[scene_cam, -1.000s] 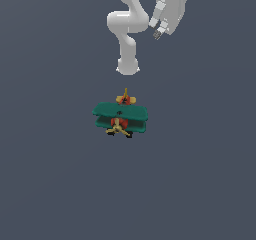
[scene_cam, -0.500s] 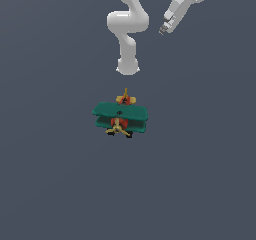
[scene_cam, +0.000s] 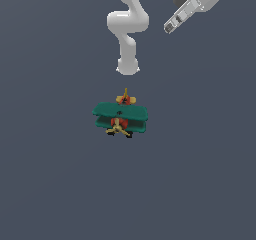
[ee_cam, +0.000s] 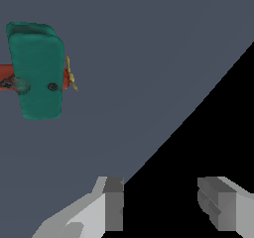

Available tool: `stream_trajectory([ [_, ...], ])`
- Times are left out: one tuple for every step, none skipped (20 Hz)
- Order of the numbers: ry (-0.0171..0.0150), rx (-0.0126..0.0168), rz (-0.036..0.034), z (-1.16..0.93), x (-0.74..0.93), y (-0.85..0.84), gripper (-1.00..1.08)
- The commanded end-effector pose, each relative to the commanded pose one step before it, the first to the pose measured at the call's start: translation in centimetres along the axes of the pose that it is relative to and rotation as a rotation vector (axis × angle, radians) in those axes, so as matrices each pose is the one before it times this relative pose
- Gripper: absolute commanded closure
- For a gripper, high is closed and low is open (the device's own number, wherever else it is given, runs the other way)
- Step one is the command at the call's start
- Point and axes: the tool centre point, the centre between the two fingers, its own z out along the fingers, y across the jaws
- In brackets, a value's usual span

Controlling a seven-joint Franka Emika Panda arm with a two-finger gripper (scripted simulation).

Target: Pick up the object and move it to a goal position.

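The toy biplane (scene_cam: 120,116) sits on the grey floor in the middle of the exterior view, with teal-green wings, red body, yellow propeller toward the camera and yellow tail behind. It also shows in the wrist view (ee_cam: 37,76), seen from above. My gripper (scene_cam: 170,29) hangs high at the exterior view's upper right, tilted, well away from the plane. In the wrist view the gripper (ee_cam: 163,207) has its two fingers (ee_cam: 113,205) spread wide with nothing between them.
The arm's white base (scene_cam: 127,66) stands just behind the plane. The grey floor (scene_cam: 60,184) ends at an edge seen in the wrist view, with black beyond it (ee_cam: 218,133).
The gripper has swung up and toward the exterior view's right, tilting further away from the plane. The plane has not moved.
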Motion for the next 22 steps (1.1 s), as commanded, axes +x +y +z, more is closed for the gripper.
stream_trajectory([
  [-0.03092, -0.03614, -0.06938, -0.413, 0.548, -0.029, -0.20],
  [-0.01241, -0.01327, -0.02791, -0.148, 0.237, -0.014, -0.20],
  [-0.01257, -0.01293, -0.02814, -0.141, 0.246, -0.014, -0.20],
  [-0.01272, -0.01258, -0.02838, -0.135, 0.255, -0.013, -0.20],
  [-0.01285, -0.01224, -0.02862, -0.129, 0.263, -0.013, -0.20],
  [-0.01296, -0.01188, -0.02885, -0.123, 0.272, -0.012, -0.20],
  [-0.01306, -0.01153, -0.02910, -0.117, 0.281, -0.011, -0.20],
  [-0.01314, -0.01118, -0.02934, -0.111, 0.291, -0.009, -0.20],
  [-0.01321, -0.01083, -0.02959, -0.105, 0.300, -0.007, -0.20],
  [-0.01326, -0.01048, -0.02983, -0.100, 0.310, -0.006, -0.20],
  [-0.01329, -0.01013, -0.03008, -0.094, 0.320, -0.004, -0.20],
  [-0.01331, -0.00978, -0.03033, -0.089, 0.330, -0.001, -0.20],
  [-0.01331, -0.00944, -0.03057, -0.083, 0.340, 0.001, -0.20],
  [-0.01330, -0.00910, -0.03082, -0.078, 0.351, 0.005, -0.20],
  [-0.01326, -0.00876, -0.03106, -0.073, 0.361, 0.008, -0.20],
  [-0.01322, -0.00843, -0.03131, -0.068, 0.372, 0.011, -0.20],
  [-0.01316, -0.00810, -0.03156, -0.063, 0.383, 0.015, -0.20],
  [-0.01308, -0.00778, -0.03180, -0.058, 0.394, 0.020, -0.20],
  [-0.01298, -0.00747, -0.03204, -0.053, 0.405, 0.024, -0.20],
  [-0.01288, -0.00716, -0.03229, -0.049, 0.416, 0.029, -0.20],
  [-0.01276, -0.00686, -0.03253, -0.045, 0.427, 0.035, -0.20],
  [-0.01262, -0.00657, -0.03277, -0.040, 0.438, 0.041, -0.20],
])
